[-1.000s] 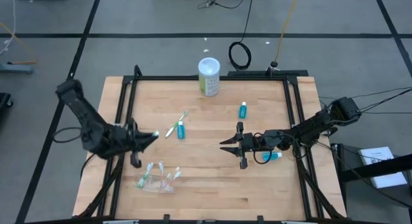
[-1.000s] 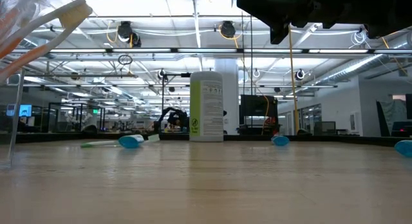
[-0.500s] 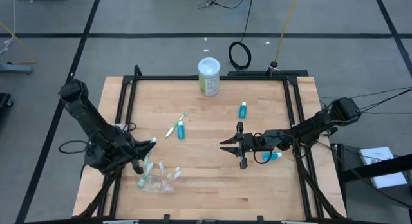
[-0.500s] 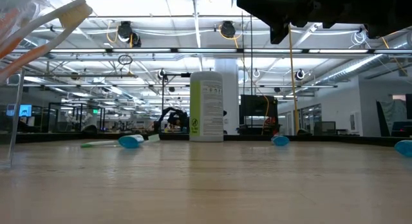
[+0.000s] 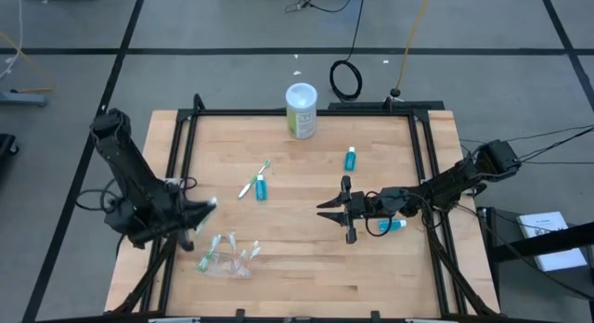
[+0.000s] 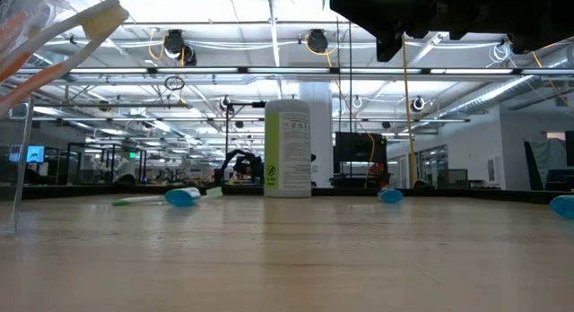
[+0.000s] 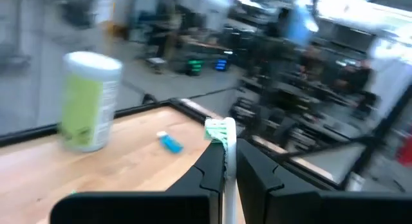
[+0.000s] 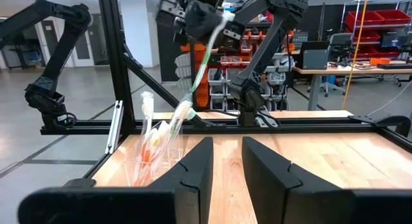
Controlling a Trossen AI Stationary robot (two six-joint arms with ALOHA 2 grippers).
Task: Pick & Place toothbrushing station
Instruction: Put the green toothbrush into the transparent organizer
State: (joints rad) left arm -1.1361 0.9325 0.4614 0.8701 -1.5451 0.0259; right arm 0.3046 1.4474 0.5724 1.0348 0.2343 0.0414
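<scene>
A clear cup (image 5: 227, 260) holding several toothbrushes stands near the table's near left; it also shows in the right wrist view (image 8: 149, 161). My left gripper (image 5: 197, 214) hovers just left of and above the cup, shut on a white-and-green toothbrush (image 8: 205, 53). Another toothbrush (image 5: 252, 179) and a teal tube (image 5: 261, 187) lie at mid-table. A second tube (image 5: 350, 159) lies farther right. My right gripper (image 5: 325, 209) is open and empty, right of centre, with a third tube (image 5: 391, 226) behind it. My left gripper pinches the toothbrush's handle (image 7: 224, 176) between its two fingers, a little behind the head. The bristled head (image 7: 221, 131) sticks out past the fingertips. The rest of the handle slants down toward the cup (image 8: 193, 82), clear of the table.
A tall white-and-green canister (image 5: 302, 110) stands at the far edge's middle; it also shows in the low view (image 6: 287, 149). A black frame (image 5: 306, 112) rims the table. Bare wood lies between the cup and my right gripper.
My left gripper has carried the toothbrush a little toward the near edge and the left, closer to the cup, and its arm has swung round. My right gripper has kept still.
</scene>
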